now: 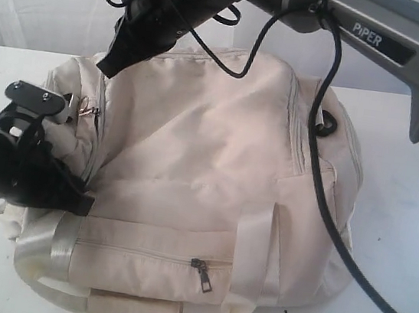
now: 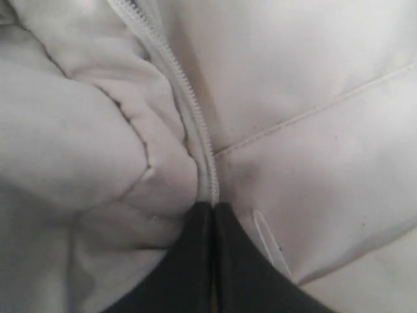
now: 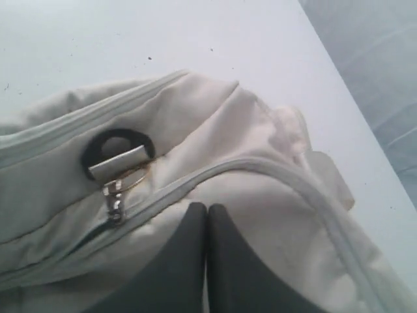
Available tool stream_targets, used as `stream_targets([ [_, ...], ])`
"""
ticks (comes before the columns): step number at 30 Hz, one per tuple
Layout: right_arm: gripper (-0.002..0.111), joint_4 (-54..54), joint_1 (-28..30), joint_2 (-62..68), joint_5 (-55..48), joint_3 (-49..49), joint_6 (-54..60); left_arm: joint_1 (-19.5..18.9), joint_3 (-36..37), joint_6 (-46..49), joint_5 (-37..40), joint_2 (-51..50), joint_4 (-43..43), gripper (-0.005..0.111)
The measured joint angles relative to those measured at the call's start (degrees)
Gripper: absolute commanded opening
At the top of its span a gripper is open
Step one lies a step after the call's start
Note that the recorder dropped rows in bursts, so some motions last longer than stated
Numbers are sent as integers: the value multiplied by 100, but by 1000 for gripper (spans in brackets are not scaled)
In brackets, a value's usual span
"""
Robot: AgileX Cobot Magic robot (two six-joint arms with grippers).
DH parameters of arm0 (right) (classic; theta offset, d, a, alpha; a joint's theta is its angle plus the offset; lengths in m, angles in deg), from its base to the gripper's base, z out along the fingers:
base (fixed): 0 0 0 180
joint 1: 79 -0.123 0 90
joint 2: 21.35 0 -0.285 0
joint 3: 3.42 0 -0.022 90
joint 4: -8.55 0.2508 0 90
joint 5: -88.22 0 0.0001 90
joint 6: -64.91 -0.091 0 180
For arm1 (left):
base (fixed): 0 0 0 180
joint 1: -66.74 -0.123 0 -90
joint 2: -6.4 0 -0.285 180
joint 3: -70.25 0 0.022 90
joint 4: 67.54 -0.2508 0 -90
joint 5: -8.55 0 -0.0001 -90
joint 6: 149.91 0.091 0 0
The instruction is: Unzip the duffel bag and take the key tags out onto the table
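The cream duffel bag (image 1: 210, 149) lies zipped on the white table (image 1: 398, 251). At its left end, my left gripper (image 1: 83, 203) is shut on the bag's fabric, where the closed main zipper (image 2: 189, 111) runs into its fingertips (image 2: 212, 207). My right arm reaches across to the far left corner. There my right gripper (image 1: 106, 70) is shut with nothing between its fingers, its tips (image 3: 207, 207) hovering over the bag (image 3: 273, 195) beside the metal zipper slider (image 3: 115, 199) and its ring. The slider (image 1: 86, 108) sits between the two grippers. The key tags are hidden.
A front pocket with a dark zip pull (image 1: 204, 274) faces the near edge, flanked by shiny webbing handles (image 1: 42, 250). The right arm's black cable (image 1: 326, 210) drapes over the bag's right side. A black loop with a grey tab (image 3: 117, 151) sits near the slider. Bare table (image 3: 195, 39) surrounds the bag.
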Motion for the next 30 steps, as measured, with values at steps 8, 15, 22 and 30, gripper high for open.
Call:
stream_targets([
  [8,0,14,0,62,154,0,0,22,606,-10,108,496,17,0],
  [15,10,264,0,117,-605,0,128,33,620,-10,73,555,17,0],
  [22,43,1031,-77,274,-688,0,1501,33,620,-10,73,555,17,0],
  [30,45,1316,-241,478,147,0,703,33,620,-10,108,555,17,0],
])
